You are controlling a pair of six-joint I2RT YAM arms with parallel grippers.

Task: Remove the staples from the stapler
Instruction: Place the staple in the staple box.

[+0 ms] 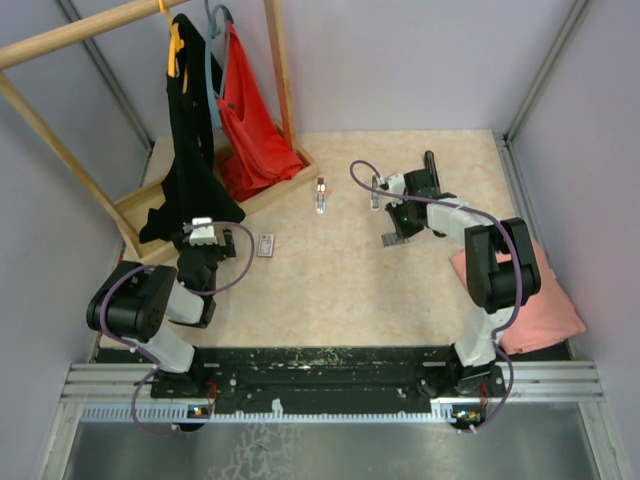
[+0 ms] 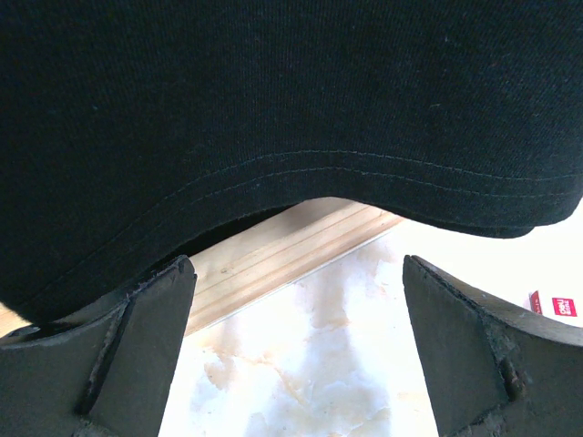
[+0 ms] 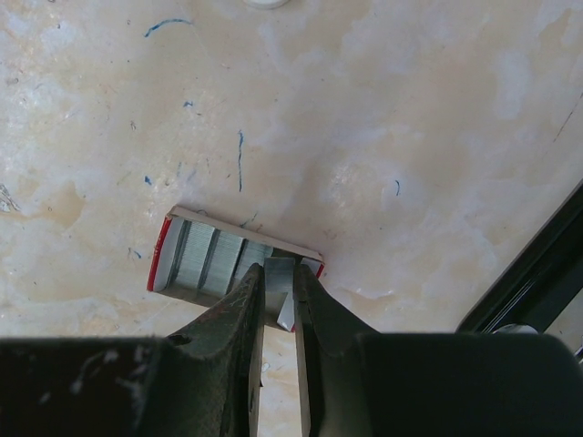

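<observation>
My right gripper (image 3: 278, 273) is shut on a short silver strip of staples (image 3: 284, 296). It holds the strip at the near right end of a small open box tray with red edges (image 3: 241, 229) that lies on the table. More staple strips (image 3: 196, 264) lie side by side in the tray. In the top view this gripper (image 1: 392, 238) is right of centre. A small silver and brown object (image 1: 321, 195) lies mid-table. My left gripper (image 2: 299, 264) is open and empty under the hem of a black shirt (image 2: 273, 91), and it also shows at the left in the top view (image 1: 205, 245).
A flat box with a reddish label (image 1: 266, 245) lies right of my left gripper and shows in the left wrist view (image 2: 553, 303). A wooden rack (image 1: 275, 70) holds the black shirt and a red garment (image 1: 250, 130). A pink cloth (image 1: 540, 300) lies far right. A black bar (image 3: 537, 264), apparently the stapler, lies beside the tray.
</observation>
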